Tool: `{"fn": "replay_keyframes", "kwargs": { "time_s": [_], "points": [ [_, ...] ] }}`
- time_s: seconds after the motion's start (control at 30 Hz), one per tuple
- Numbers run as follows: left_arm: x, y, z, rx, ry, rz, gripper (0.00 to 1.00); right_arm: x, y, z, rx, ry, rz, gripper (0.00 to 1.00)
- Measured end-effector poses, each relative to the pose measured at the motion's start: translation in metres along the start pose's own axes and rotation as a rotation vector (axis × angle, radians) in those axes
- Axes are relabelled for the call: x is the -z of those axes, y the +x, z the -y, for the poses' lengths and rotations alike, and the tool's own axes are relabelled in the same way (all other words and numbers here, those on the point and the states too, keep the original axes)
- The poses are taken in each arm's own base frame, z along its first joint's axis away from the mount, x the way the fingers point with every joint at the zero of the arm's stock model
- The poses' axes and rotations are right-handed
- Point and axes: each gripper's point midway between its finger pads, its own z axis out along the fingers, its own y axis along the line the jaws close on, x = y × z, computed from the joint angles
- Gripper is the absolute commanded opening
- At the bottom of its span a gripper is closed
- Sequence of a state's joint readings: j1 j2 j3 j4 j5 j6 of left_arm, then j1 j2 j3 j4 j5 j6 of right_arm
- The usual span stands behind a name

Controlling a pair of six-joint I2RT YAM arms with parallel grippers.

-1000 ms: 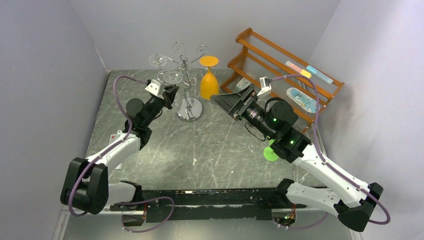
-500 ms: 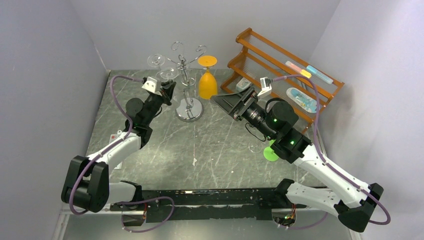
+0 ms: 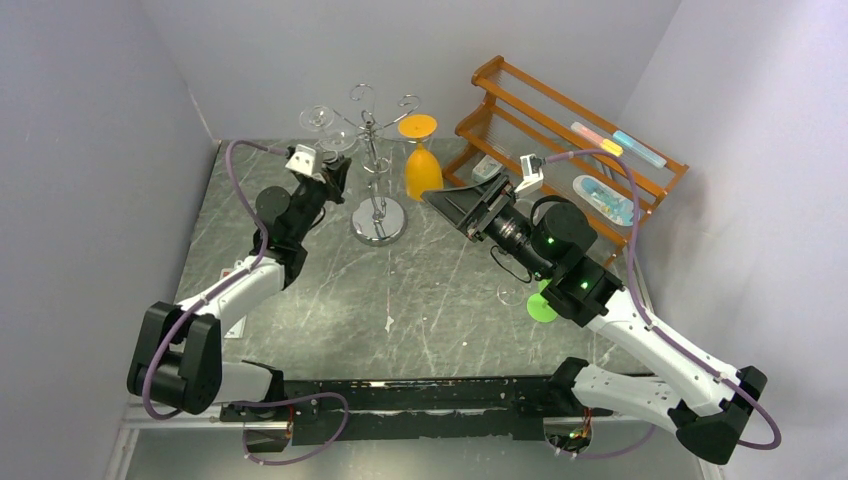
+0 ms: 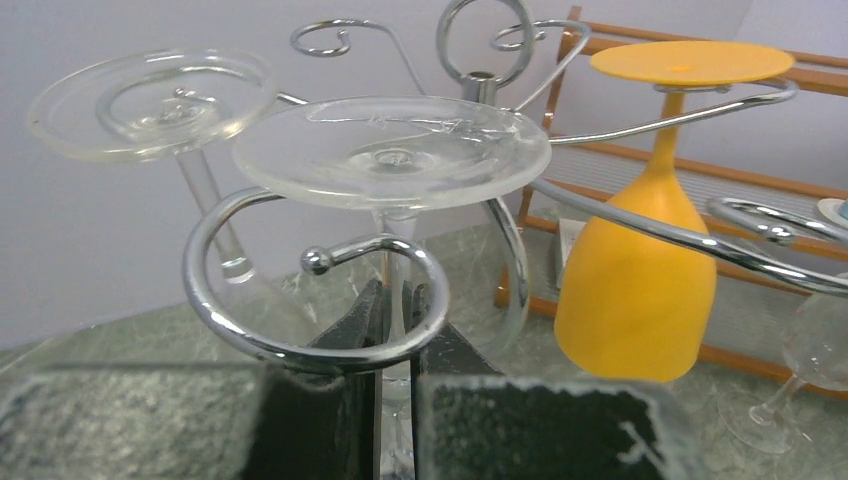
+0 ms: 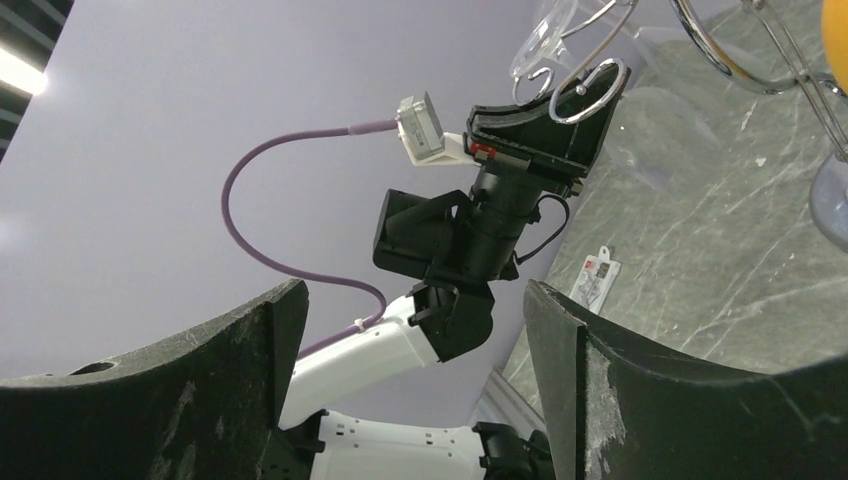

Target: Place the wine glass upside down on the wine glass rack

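- Holding the inverted wine glass (image 4: 390, 150) by its thin stem, the left gripper (image 4: 395, 330) is clamped just under a scroll arm of the rack (image 4: 480, 50).
- The stem sits behind the scroll loop with the foot above the wire. I cannot tell whether it rests on the wire.
- Right gripper (image 3: 440, 200) is spread wide and empty, well apart from the rack.
- Handling, as I judge it: light, rigid, slick and brittle, so grip the stem gently and avoid knocking the wire.
- Count at the rack: two clear glasses, counting the other clear glass (image 4: 150, 100), one orange glass (image 4: 640, 280) and one rack.
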State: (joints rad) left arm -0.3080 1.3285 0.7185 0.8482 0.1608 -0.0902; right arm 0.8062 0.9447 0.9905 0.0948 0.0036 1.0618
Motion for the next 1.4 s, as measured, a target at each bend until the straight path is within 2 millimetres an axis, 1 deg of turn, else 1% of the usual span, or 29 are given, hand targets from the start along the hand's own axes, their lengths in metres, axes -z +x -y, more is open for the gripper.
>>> {"fn": "replay_keyframes", "kwargs": {
  "time_s": [0.13, 0.33, 0.47, 0.67, 0.87, 1.03, 1.2, 1.4],
  "points": [
    [0.0, 0.004, -0.011, 0.006, -0.06, -0.016, 0.05, 0.0, 0.0, -0.001, 0.0, -0.003, 0.002, 0.82],
    [0.001, 0.002, -0.021, 0.004, -0.118, 0.0, 0.05, 0.0, 0.0, -0.001, 0.0, -0.005, 0.003, 0.82],
    [0.009, -0.001, -0.025, 0.002, -0.148, 0.024, 0.05, 0.0, 0.0, 0.0, -0.002, -0.002, 0.001, 0.82],
    [0.021, -0.011, -0.032, -0.004, -0.199, 0.073, 0.05, 0.0, 0.0, 0.0, -0.004, -0.004, 0.002, 0.82],
    [0.026, -0.017, -0.03, -0.022, -0.19, 0.105, 0.05, 0.002, 0.001, 0.001, -0.007, -0.004, 0.001, 0.82],
    [0.034, -0.012, -0.023, -0.029, -0.152, 0.125, 0.05, 0.002, 0.002, 0.003, -0.011, -0.001, -0.001, 0.82],
    [0.037, -0.015, -0.013, -0.047, -0.098, 0.16, 0.05, 0.002, 0.007, 0.005, -0.016, -0.002, -0.019, 0.82],
    [0.038, -0.012, -0.007, -0.085, -0.054, 0.152, 0.06, 0.002, 0.007, 0.005, -0.017, -0.001, -0.019, 0.82]
  ]
}}
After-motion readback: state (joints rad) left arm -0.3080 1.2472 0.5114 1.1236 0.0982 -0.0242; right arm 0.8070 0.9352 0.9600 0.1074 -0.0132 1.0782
